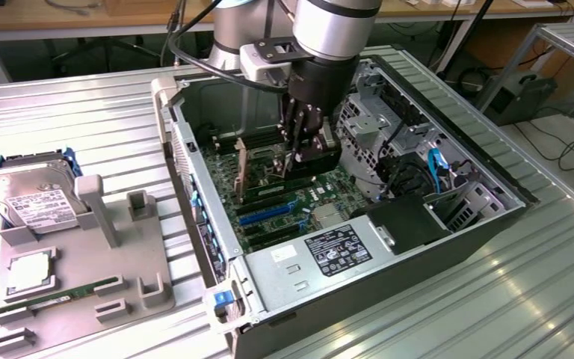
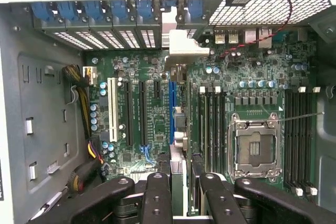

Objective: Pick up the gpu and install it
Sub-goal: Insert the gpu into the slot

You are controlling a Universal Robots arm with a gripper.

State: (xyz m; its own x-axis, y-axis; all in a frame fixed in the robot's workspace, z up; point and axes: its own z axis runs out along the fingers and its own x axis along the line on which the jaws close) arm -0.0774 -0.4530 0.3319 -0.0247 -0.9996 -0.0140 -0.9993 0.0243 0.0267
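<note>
My gripper [image 1: 305, 166] reaches down into the open PC case [image 1: 486, 224], just above the motherboard [image 1: 297, 198]. It is shut on the gpu [image 1: 317, 158], a slim dark card held upright between the fingers. The wrist view looks along the card's edge. There the gpu [image 2: 178, 129] runs from the gripper [image 2: 181, 182] to its silver end bracket [image 2: 181, 43] at the case's rear slot openings. The card hangs right over the blue expansion slot [image 2: 171, 103]. Whether it touches the slot I cannot tell.
Several rear slot covers with blue clips [image 2: 94, 11] line the case wall. The CPU socket [image 2: 254, 148] and memory slots [image 2: 210, 124] lie beside the card. Outside the case, a grey fixture [image 1: 78, 262] holds a hard drive [image 1: 33, 198], a CPU [image 1: 30, 273] and a RAM stick [image 1: 63, 293].
</note>
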